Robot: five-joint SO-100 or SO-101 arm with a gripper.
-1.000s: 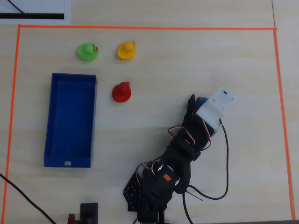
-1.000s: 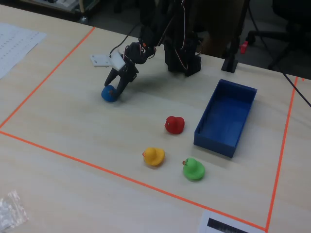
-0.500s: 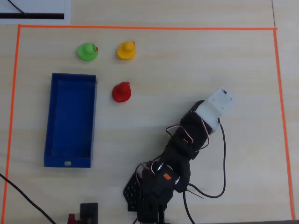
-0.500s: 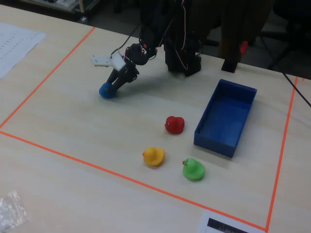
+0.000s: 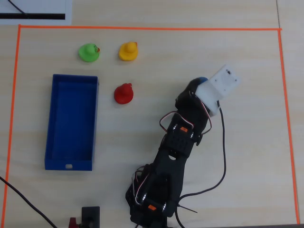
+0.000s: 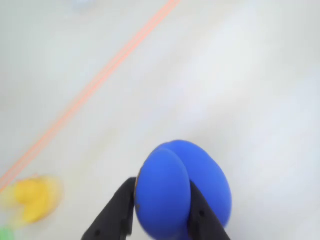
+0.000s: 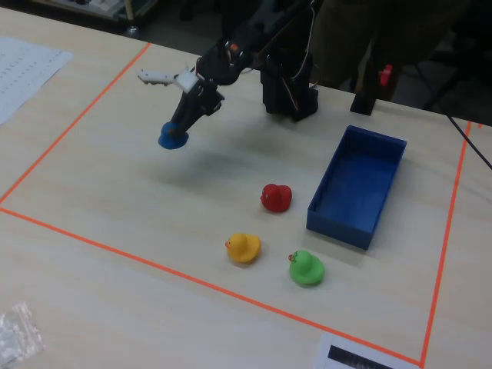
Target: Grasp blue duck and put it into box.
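Observation:
My gripper (image 6: 162, 200) is shut on the blue duck (image 6: 182, 187), with a black finger on each side of it. In the fixed view the blue duck (image 7: 173, 137) hangs in the gripper (image 7: 178, 131) above the table, clear of the surface. In the overhead view only a sliver of the blue duck (image 5: 203, 79) shows under the white wrist part. The box (image 5: 56, 123) is a long blue tray at the left of the overhead view, away from the gripper (image 5: 202, 83); it shows at the right in the fixed view (image 7: 323, 206). It holds no duck.
A red duck (image 5: 124, 93) sits just right of the box, a green duck (image 5: 89, 52) and a yellow duck (image 5: 128, 51) beyond it. Orange tape (image 5: 142, 28) frames the work area. Cables (image 5: 223, 142) trail from the arm. A plastic bag (image 7: 17, 332) lies outside the tape.

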